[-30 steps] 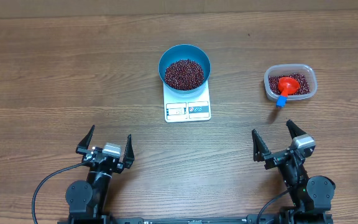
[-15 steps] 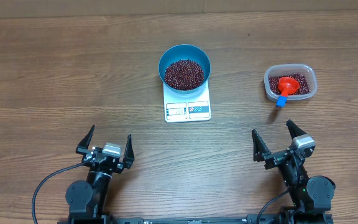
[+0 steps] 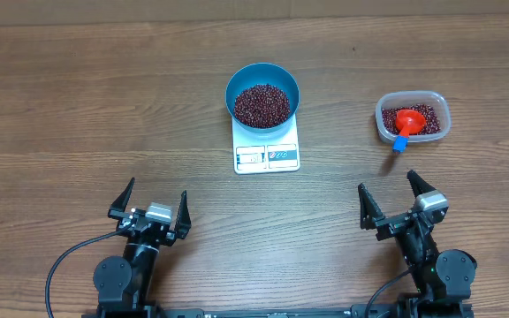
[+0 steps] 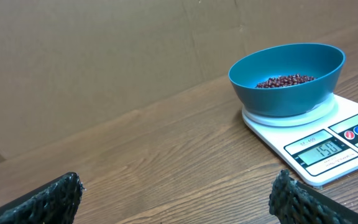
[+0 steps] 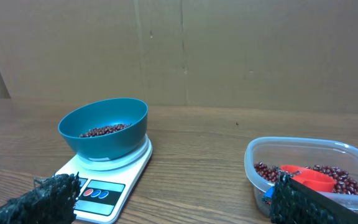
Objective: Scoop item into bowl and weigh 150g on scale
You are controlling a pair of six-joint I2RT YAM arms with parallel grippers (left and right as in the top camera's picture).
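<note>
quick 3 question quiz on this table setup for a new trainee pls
1. True or false: the blue bowl of beans stands on the scale.
2. Where does the red scoop lie? A. in the bowl B. in the clear tub C. on the scale
3. Fill in: the left gripper and the right gripper both stand ___, holding nothing.

Key: 1 true; 2 B; 3 open

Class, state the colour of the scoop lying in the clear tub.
The scoop is red with a blue handle end, clearest in the overhead view.
</note>
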